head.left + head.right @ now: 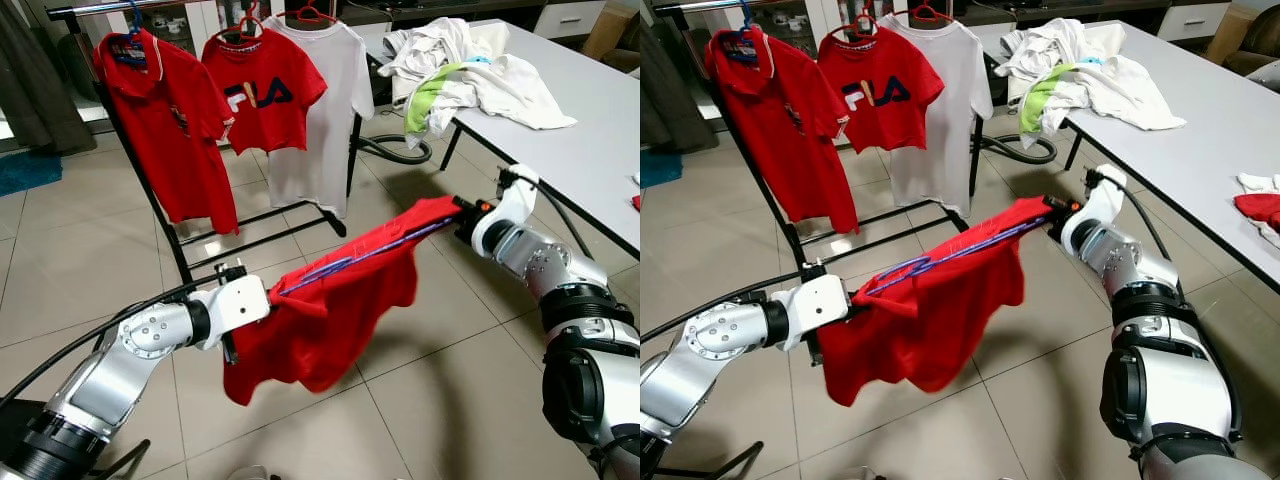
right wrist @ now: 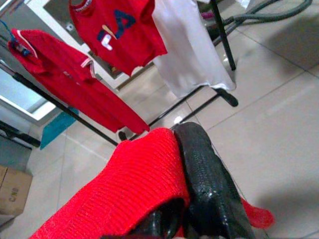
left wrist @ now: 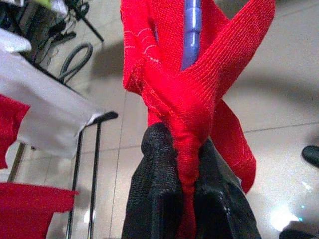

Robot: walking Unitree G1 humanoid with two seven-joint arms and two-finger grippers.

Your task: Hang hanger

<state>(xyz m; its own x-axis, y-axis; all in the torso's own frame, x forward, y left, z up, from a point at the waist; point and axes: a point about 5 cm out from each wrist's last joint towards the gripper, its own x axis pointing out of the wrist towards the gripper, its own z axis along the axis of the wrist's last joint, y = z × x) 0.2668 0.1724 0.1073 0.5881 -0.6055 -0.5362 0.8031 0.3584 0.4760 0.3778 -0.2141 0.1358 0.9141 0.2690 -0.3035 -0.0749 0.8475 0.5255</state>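
A red knit shirt (image 1: 335, 310) on a blue hanger (image 1: 350, 258) is stretched in the air between my two arms, over the tiled floor. My left gripper (image 1: 272, 297) is shut on the shirt's near end; its black fingers (image 3: 154, 199) pinch the red cloth, with the blue hanger (image 3: 191, 30) just beyond. My right gripper (image 1: 458, 213) is shut on the far end, its fingers (image 2: 199, 174) wrapped in red fabric. Behind stands a black clothes rack (image 1: 160, 215) with its top rail (image 1: 95, 8).
On the rack hang a red polo (image 1: 170, 130), a red FILA shirt (image 1: 262, 100) and a white T-shirt (image 1: 325, 110). A grey table (image 1: 590, 140) at the right carries a pile of white clothes (image 1: 470, 65). A hose (image 1: 395, 150) lies under it.
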